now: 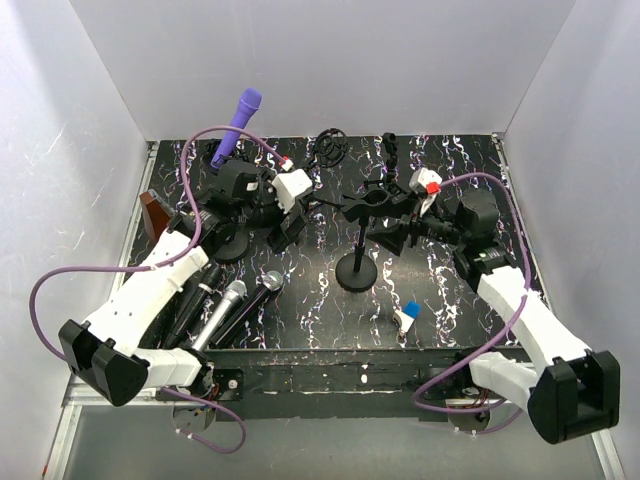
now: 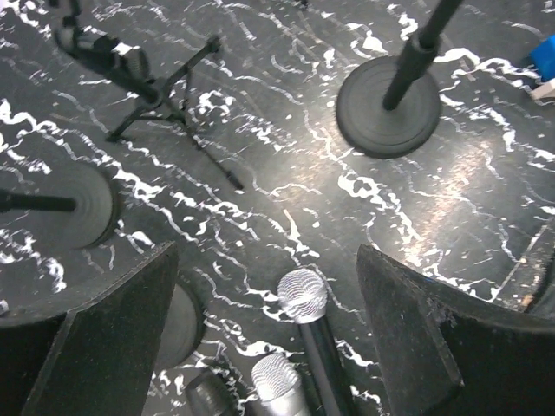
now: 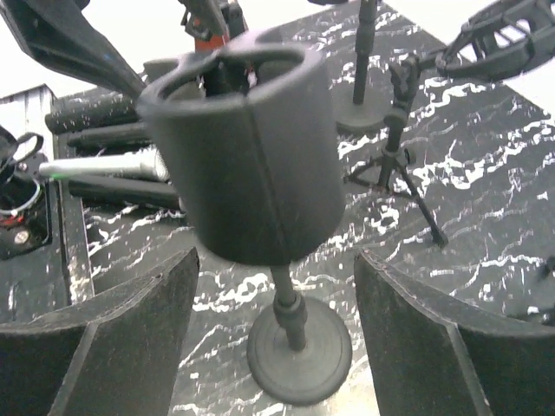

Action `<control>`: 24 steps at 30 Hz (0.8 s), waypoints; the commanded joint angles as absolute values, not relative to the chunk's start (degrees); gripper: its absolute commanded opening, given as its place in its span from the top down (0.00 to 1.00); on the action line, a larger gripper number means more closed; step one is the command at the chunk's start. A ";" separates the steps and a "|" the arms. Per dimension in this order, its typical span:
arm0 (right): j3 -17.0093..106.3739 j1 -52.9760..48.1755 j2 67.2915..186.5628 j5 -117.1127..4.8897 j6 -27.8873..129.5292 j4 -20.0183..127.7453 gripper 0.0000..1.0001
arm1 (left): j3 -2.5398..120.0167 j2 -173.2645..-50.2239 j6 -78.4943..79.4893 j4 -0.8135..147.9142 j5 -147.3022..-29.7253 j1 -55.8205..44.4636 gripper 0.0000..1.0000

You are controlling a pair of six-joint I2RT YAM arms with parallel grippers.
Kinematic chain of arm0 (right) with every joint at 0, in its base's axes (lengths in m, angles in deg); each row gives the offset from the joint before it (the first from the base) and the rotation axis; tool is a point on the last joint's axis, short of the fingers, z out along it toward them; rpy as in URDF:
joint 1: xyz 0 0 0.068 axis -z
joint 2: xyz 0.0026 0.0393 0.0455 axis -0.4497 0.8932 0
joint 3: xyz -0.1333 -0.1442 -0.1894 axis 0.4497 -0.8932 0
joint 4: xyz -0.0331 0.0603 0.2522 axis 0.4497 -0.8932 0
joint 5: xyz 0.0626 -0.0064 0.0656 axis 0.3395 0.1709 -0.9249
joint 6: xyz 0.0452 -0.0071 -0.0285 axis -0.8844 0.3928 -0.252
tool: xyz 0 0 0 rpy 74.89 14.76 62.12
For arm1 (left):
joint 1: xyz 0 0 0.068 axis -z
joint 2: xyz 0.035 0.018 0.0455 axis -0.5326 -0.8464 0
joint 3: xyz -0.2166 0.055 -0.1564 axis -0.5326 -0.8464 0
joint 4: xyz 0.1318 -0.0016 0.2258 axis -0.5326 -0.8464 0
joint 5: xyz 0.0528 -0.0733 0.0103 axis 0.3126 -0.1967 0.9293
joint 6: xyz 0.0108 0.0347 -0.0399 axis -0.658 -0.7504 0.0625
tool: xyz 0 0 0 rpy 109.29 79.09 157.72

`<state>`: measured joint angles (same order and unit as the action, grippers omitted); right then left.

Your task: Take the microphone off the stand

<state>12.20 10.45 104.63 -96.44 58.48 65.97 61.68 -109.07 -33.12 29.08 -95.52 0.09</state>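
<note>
A black, white-veined counter [image 1: 330,315] is carrying several microphone stands. The centre stand [image 1: 357,268], on a round base, is standing mid-counter. Its empty clip [image 3: 251,156] is showing in the gap of the right hand [image 3: 276,260], whose fingers are spread wide and gripping nothing.

The purple microphone [image 1: 240,120] is sitting behind and to the left of the centre stand. It is tilting upward out of a dark holder [image 1: 219,160], with its head toward the back wall. The left hand [image 2: 264,260] is hovering left of the centre stand, also spread wide and empty.

A silver microphone [image 1: 222,312] and a black microphone [image 1: 262,292] are lying side by side on the counter, nearer the arm bases and left of the centre stand. A small blue and white object [image 1: 408,315] is lying to the near right of the centre stand.
</note>
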 commanded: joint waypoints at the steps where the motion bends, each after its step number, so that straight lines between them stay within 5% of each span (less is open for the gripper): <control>1: 12.11 8.19 109.29 -93.92 52.02 83.71 0.21 | 65.58 -109.81 -35.95 25.14 -89.74 0.08 0.16; 9: 12.90 5.55 115.63 -92.33 47.62 89.88 0.35 | 69.62 -111.48 -38.94 21.96 -88.16 0.08 0.17; 15: 15.89 5.28 115.63 -91.37 46.12 86.99 0.68 | 67.00 -111.05 -38.24 25.82 -92.37 0.08 0.18; 19: 17.74 5.20 115.02 -88.03 42.79 82.51 0.98 | 62.87 -111.83 -35.79 31.79 -99.57 0.08 0.20; 24: 18.61 4.67 113.70 -76.81 39.11 75.14 0.99 | 59.00 -116.31 -26.74 43.73 -105.65 1.13 0.23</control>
